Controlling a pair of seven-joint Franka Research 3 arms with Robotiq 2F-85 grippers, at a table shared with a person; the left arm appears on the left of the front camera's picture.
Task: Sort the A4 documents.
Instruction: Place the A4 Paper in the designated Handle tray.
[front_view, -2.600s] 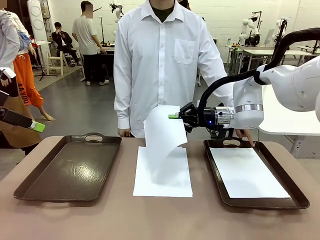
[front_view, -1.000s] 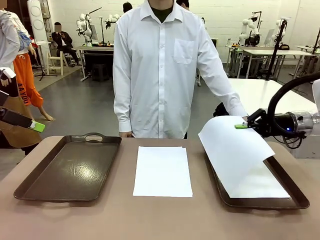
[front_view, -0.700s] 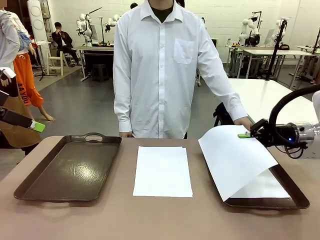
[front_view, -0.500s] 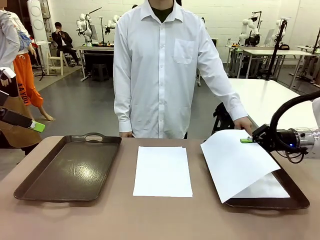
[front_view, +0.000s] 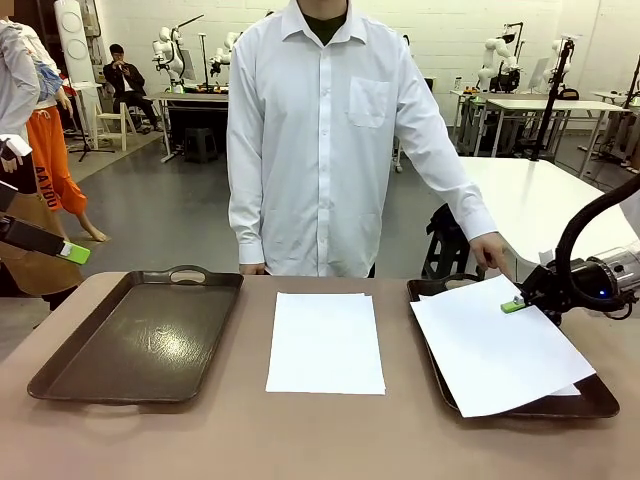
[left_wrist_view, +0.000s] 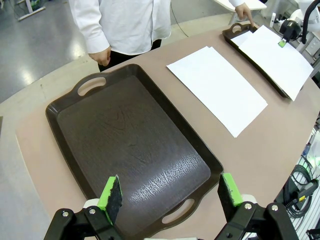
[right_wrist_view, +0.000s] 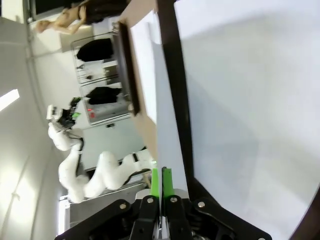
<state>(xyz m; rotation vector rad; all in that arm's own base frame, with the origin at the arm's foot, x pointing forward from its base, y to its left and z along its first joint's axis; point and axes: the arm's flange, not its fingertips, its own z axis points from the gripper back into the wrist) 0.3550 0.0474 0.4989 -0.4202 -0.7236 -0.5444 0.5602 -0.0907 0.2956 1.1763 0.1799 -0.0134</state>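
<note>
Since approx 1 s back, the thin white A4 paper sheet (front_view: 500, 350) in the grip has been coming down from a raised, curled pose & is now lying nearly flat over the rt dark brown handled tray (front_view: 545, 408). Its long axis is running far-to-near across the table, twisted a little vs the tray. The far short edge is pointing toward the person, the near end is swinging toward the robot's rt, & the near-left corner is hanging over the tray's front rim. A second white sheet (front_view: 570, 389) is lying in the tray underneath, w/ a sliver peeking out at the near-rt corner.

The rt gripper (front_view: 512, 305) is pinching the top sheet's rt long edge, close to the far end. In the rt wrist view its green pads (right_wrist_view: 155, 182) are pressing together on the paper edge. The person's hand (front_view: 488, 250) is resting by this tray's far handle.

In the middle of the light brown table (front_view: 300, 435), more white A4 sheets (front_view: 325, 342) are lying flat as a neat stack, long axis far-to-near, apart from both trays. The left dark brown handled tray (front_view: 130, 340) is sitting w/ its handles at the far & near ends.

The left gripper (left_wrist_view: 170, 192) is hovering above that tray's near end, jaws wide apart, gripping nothing.
</note>
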